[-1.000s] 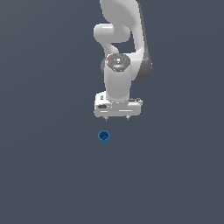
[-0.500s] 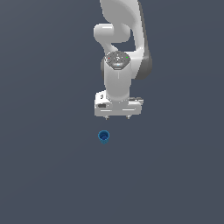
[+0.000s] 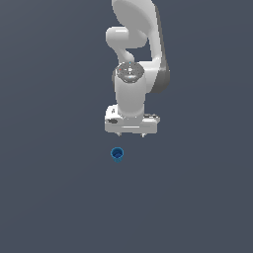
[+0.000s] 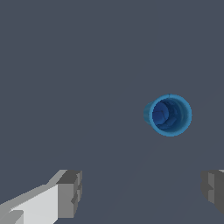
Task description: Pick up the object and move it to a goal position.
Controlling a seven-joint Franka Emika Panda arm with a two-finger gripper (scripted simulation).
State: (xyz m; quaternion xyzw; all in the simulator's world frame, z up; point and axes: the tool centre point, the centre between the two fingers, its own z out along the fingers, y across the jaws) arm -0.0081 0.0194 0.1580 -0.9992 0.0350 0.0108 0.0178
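Note:
The object is a tiny bright-blue round cup point(image 3: 117, 154) with a darker hollow centre, resting on the grey floor. In the wrist view the cup point(image 4: 168, 115) shows its open mouth. My white gripper point(image 3: 131, 134) hangs above the floor, a little behind the cup and toward the exterior view's right of it. Its two fingers point(image 4: 70, 194) stand wide apart with nothing between them. In the wrist view the gripper point(image 4: 142, 192) does not reach the cup; the cup lies beyond the fingertips, nearer the other finger point(image 4: 213, 190).
The white arm point(image 3: 136, 54) rises behind the gripper. The plain dark grey floor point(image 3: 59, 197) surrounds the cup; no other object shows.
The gripper has shifted slightly toward the exterior view's left and a little lower. The cup has not moved.

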